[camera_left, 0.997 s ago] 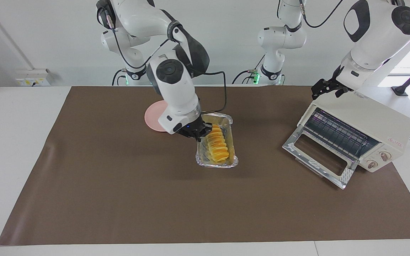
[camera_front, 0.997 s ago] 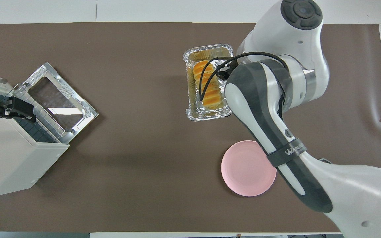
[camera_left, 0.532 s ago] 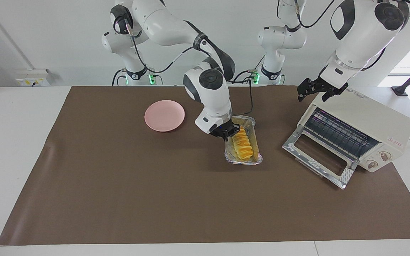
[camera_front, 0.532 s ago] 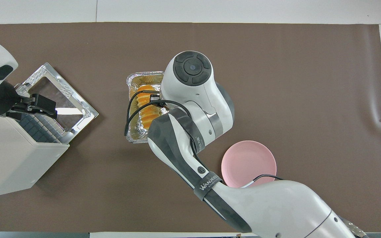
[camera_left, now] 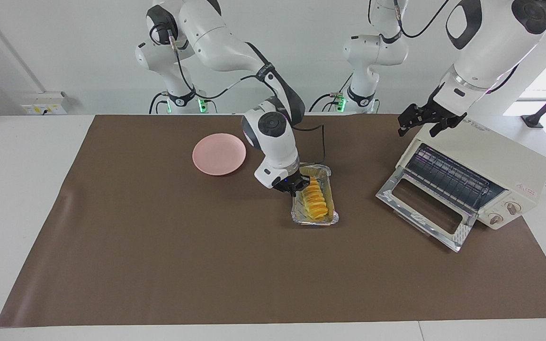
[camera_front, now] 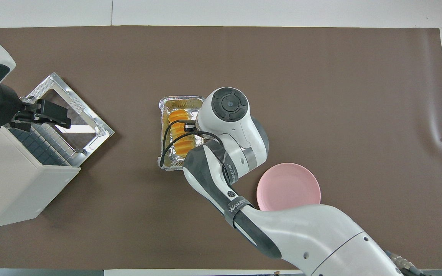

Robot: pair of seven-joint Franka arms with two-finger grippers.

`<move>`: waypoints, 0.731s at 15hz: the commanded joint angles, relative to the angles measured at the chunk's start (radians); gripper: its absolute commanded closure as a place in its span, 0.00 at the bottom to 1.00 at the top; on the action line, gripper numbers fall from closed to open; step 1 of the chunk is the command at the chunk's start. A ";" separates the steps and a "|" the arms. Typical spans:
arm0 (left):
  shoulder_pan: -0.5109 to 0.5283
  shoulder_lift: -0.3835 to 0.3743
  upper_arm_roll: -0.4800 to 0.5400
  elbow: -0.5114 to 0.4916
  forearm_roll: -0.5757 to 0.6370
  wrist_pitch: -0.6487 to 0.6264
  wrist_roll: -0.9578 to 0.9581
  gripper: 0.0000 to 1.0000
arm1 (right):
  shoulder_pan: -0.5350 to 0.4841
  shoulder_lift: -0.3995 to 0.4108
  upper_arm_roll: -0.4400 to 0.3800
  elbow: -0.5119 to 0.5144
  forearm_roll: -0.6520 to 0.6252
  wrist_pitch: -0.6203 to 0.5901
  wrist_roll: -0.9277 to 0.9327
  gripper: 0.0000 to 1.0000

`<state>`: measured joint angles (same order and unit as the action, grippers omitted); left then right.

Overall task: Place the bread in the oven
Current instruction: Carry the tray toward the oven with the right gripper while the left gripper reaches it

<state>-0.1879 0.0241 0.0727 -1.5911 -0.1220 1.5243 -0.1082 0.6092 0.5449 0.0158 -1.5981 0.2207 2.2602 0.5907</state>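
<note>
My right gripper (camera_left: 295, 187), clamped on the foil tray (camera_left: 332, 219) carrying the bread (camera_left: 314, 199), has set it down on the mat; my open left gripper (camera_left: 428, 122) waits over the oven (camera_left: 500, 166); next, I'd judge, releasing the tray.

Crinkled shiny foil tray (camera_left: 314, 219), matt brown table cover (camera_left: 159, 246), smooth pink plate (camera_left: 219, 153), glossy cream oven (camera_left: 490, 161).

Bread (camera_left: 314, 201) in foil tray (camera_left: 329, 219) mid-mat; plate (camera_left: 219, 154) nearer robots; oven (camera_left: 478, 175) at left arm's end.
</note>
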 commanded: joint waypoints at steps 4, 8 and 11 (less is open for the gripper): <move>-0.005 -0.006 -0.002 -0.026 -0.022 0.051 -0.067 0.00 | 0.000 -0.037 0.001 -0.036 0.032 0.010 -0.009 0.00; -0.060 -0.006 -0.005 -0.033 -0.015 0.091 -0.140 0.00 | -0.011 -0.040 0.001 0.048 0.040 -0.092 0.035 0.00; -0.100 0.000 -0.005 -0.055 -0.013 0.140 -0.217 0.00 | -0.080 -0.112 -0.010 0.115 0.057 -0.238 0.035 0.00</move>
<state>-0.2558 0.0276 0.0592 -1.6149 -0.1269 1.6227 -0.2850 0.5944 0.4963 0.0016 -1.5120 0.2445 2.1109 0.6268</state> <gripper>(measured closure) 0.000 0.022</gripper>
